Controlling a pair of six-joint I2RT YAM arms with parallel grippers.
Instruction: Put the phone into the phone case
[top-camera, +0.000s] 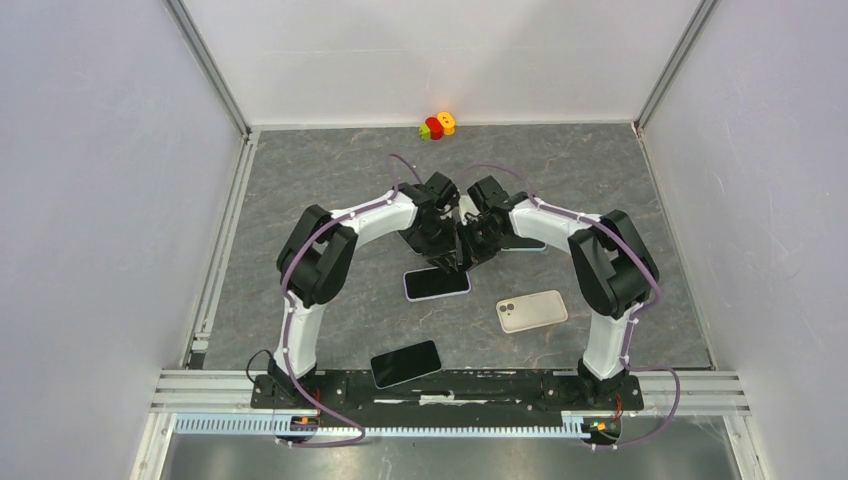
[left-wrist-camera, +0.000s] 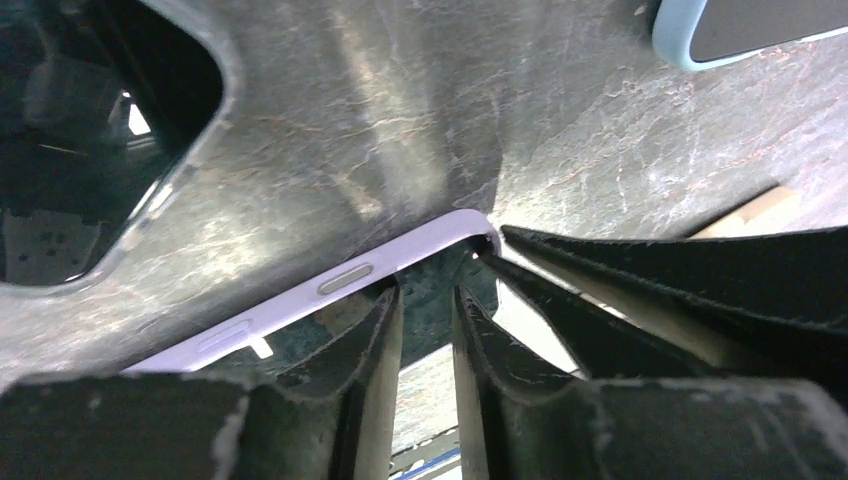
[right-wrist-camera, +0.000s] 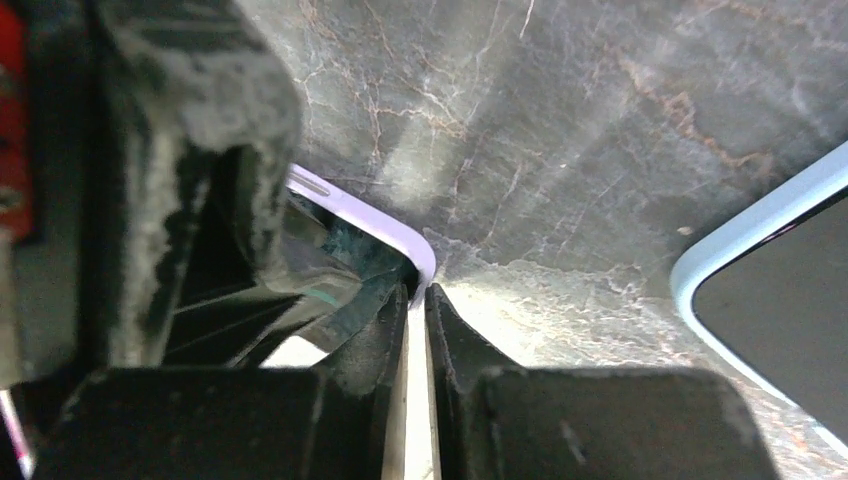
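**Seating the phone's far corner in the lilac case**

You had both arms meeting over the phone (top-camera: 437, 284), which lay screen up in the lilac phone case (left-wrist-camera: 350, 280) near the middle of the surface (top-camera: 300, 190). By my reading this was the seating step: the rim looked wrapped around most of the phone, and the work was at one far corner. Your left gripper (left-wrist-camera: 428, 292) had its jaws a little parted, grasping nothing, tips down just inside the rim. Your right gripper (right-wrist-camera: 417, 297) sat at the same corner with its jaws closed to a slit (whether they nipped the case lip, I could not tell). The next move likely called for a firm, square press there without letting the case slide. The arms hid that corner from above, and the light-blue-cased phone (right-wrist-camera: 745, 250) nearby was cut off or covered in every view.
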